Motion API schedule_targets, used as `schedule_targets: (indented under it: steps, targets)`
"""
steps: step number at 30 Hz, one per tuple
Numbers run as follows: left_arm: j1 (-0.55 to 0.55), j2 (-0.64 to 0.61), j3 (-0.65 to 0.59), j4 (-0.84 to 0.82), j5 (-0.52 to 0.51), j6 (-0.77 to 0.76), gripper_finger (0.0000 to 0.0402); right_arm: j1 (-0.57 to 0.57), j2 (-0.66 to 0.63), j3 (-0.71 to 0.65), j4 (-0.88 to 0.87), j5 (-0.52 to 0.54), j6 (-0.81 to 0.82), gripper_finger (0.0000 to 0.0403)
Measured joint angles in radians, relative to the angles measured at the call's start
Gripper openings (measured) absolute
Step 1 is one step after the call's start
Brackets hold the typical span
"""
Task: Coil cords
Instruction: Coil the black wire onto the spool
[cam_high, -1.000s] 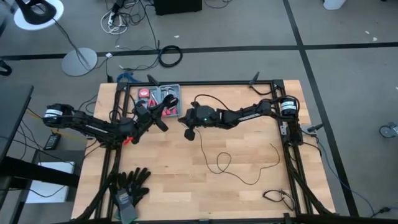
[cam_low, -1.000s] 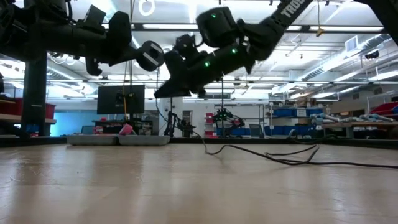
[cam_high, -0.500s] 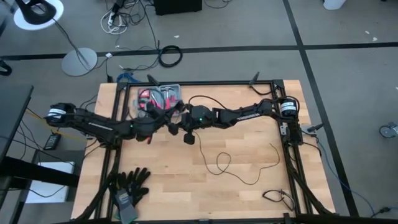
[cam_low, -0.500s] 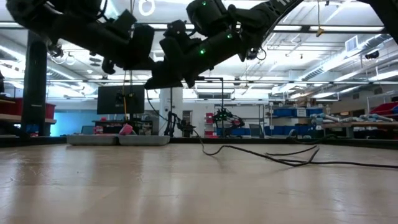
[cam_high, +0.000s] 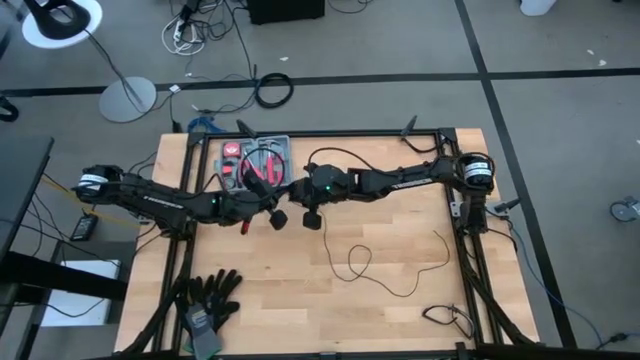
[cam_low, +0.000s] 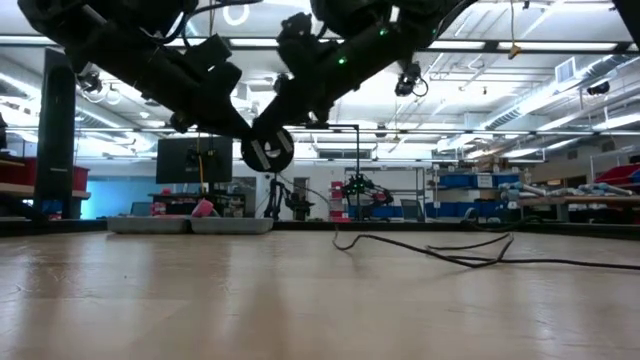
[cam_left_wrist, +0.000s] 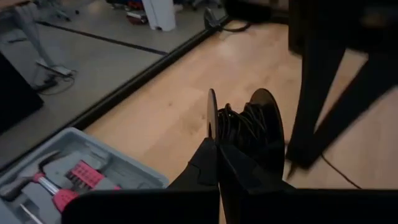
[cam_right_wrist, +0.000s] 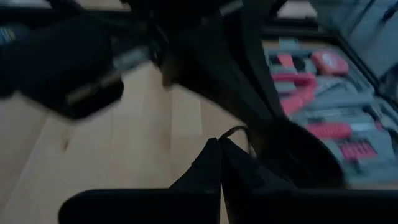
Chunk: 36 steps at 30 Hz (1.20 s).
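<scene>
Both arms meet above the middle of the desk (cam_high: 300, 290), toward its back half. Left hand (cam_high: 276, 214) reaches in from the left side, fingers pinched shut on the rim of a small black spool (cam_left_wrist: 249, 127) (wrist view shows the thin disc edge clamped between the two fingertips, black wire wound on the core). The same spool shows as a round puck (cam_low: 267, 150) hanging in the air in the low view, clear of the desk surface.

Right hand (cam_high: 311, 216) comes from the right side, tip just beside the left hand, fingers closed tight; in its wrist view a thin strand of the cords (cam_right_wrist: 235, 132) runs right at the fingertips, but a grip on it can't be confirmed (too blurred).

The rest of the cords (cam_high: 352, 262) trail down from the hands and lie on the desk in loose loops toward the right front, the end tailing off near the right edge. In the low view the wire (cam_low: 440, 250) lies flat on the wood.

Tool tray (cam_high: 256, 155) with red-handled tools sits at the back edge, behind the left hand. Black gloves (cam_high: 208, 295) lie at the front left corner.
</scene>
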<state>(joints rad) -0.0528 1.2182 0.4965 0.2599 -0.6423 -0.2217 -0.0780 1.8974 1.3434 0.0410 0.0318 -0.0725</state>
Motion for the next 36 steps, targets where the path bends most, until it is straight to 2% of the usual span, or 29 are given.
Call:
schedule_targets:
  steps: [9,18,23,29,36]
  targets:
    - [0.000,-0.001,0.000,-0.011,0.082,0.004,0.0000,-0.022,-0.089,0.000,-0.216,0.001,0.000,0.0000]
    - [0.000,-0.002,0.000,0.007,0.131,0.000,0.0000,-0.047,-0.100,0.000,-0.326,0.001,0.011,0.0008]
    - [0.000,-0.002,0.000,0.014,0.128,-0.001,0.0000,-0.049,-0.101,0.000,-0.346,0.002,0.010,0.0011]
    - [0.000,-0.002,-0.001,0.020,0.088,-0.018,0.0000,-0.057,-0.101,-0.001,-0.421,0.055,0.018,0.0028]
    - [0.000,-0.003,-0.001,0.029,0.066,-0.019,0.0000,-0.057,-0.101,-0.071,-0.387,0.059,0.056,0.0044]
